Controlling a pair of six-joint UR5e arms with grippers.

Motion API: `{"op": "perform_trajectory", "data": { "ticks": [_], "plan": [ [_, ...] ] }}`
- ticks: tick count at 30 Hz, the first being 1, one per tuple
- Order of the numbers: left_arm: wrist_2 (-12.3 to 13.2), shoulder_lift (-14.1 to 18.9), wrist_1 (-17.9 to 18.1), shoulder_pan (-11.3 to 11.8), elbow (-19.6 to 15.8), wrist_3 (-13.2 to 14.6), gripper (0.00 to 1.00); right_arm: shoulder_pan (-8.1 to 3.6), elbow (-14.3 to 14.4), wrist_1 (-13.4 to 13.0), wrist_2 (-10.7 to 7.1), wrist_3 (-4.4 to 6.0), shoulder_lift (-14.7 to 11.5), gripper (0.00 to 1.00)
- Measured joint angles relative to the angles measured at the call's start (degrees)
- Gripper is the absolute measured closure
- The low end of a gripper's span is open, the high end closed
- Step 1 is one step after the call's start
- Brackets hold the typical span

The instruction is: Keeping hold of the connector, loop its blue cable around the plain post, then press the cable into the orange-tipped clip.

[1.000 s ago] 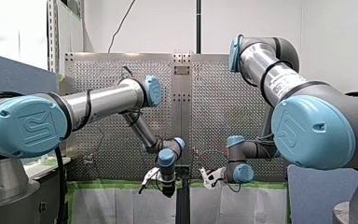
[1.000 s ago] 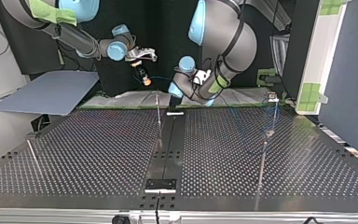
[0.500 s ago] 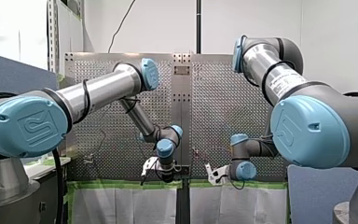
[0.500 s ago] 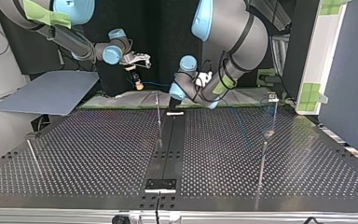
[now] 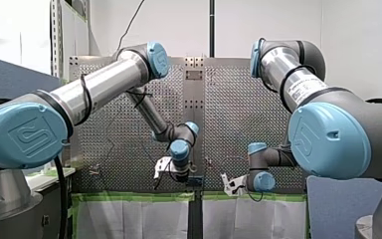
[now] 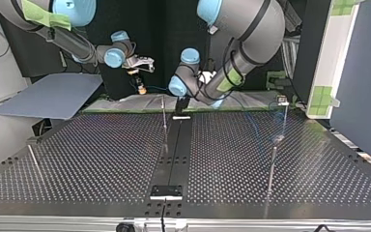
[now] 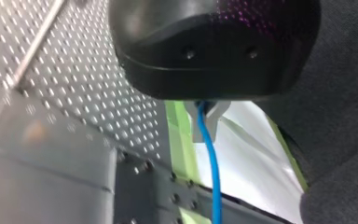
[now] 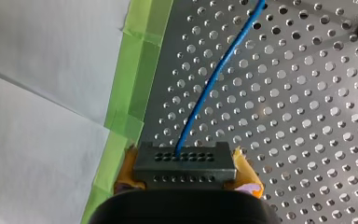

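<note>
Blue cable [image 8: 214,74] links the two arms, and both have shifted along it in the last second. At the top view's left, my right claw [image 6: 141,87] has drawn away leftward from the middle, carrying the connector [image 8: 185,163] with it. The claw is closed on that black block, with yellow pads [image 8: 246,171] pressed to either side. The block hangs just over the green tape [image 8: 135,70] edging the tabletop [image 6: 101,154] on the arms' side.

Right of it, a thin post [image 6: 164,116] stands near the tabletop's middle (whether it is the plain one meant, I cannot tell).

Further right, my left claw [image 7: 206,122] has risen as its arm's elbow lifted. Its metal fingers [image 7: 195,130] are drawn in close and the cable runs out between them; I cannot say whether it is gripped hard or merely guided.

In my judgement, the claws moving apart takes up slack. The looping is only being set up, the cable seems to be round no post yet, and the pressing-in lies further off.
</note>
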Motion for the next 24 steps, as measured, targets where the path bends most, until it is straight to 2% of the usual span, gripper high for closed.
{"op": "perform_trajectory", "data": {
  "ticks": [7, 12, 17, 24],
  "plan": [
    [-3.7, 2.3, 3.7, -3.6, -3.7, -0.9, 1.0, -0.58, -0.5, 0.0, 0.01, 0.19, 0.0, 1.0],
    [-5.1, 2.4, 6.6, -5.1, -6.6, -1.3, 1.0, -1.23, -1.0, -0.6, -0.17, 1.25, 0.0, 1.0],
    [-5.1, 2.4, 9.5, -5.4, -8.2, -1.6, 1.0, -1.78, -1.5, -1.1, -1.37, 1.86, 0.0, 1.0],
    [-4.0, 2.4, 13.7, -4.6, -7.6, -1.7, 1.0, -2.28, -2.2, -1.4, -3.76, 1.65, -0.1, 1.0]
  ]
}}
